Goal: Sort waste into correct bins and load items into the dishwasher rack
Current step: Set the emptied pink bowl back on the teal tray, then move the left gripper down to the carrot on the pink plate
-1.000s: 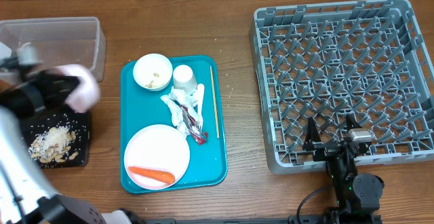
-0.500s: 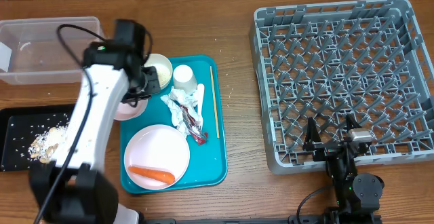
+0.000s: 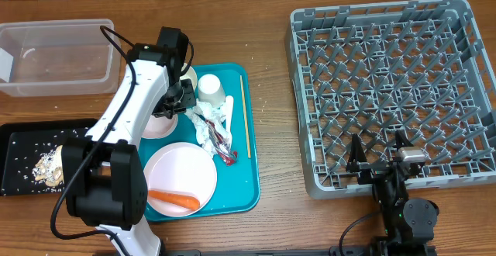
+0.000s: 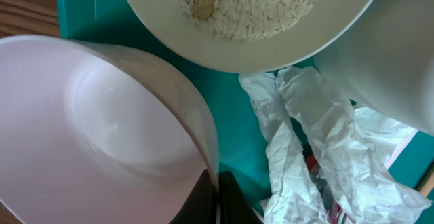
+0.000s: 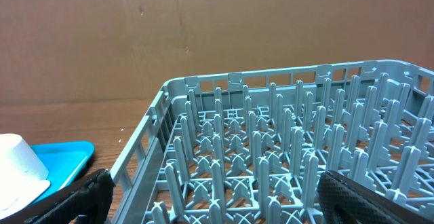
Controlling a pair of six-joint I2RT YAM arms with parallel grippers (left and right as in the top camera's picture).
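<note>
Left end effector (image 4: 214, 198) is clamped shut on the pink bowl (image 4: 102, 115) rim, lower frame; bowl judged light, stiff, slippery.

Serving tray (image 3: 242, 188) mid-table; dishwasher rack (image 3: 391, 93) well apart to its right. Tub (image 3: 58, 58) far left, shallow tray (image 3: 23, 143) in front of it, food scraps (image 3: 48, 167) inside. On serving tray: plate (image 3: 182, 171) at front, carrot (image 3: 173, 199) on it; napkins (image 3: 209, 128) behind; cup (image 3: 211, 88) rearmost; stick (image 3: 245, 116) along right side; bowl (image 3: 163, 126) at left edge.

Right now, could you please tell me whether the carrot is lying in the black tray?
No, the carrot lies on the pink plate, which sits on the teal tray.
</note>
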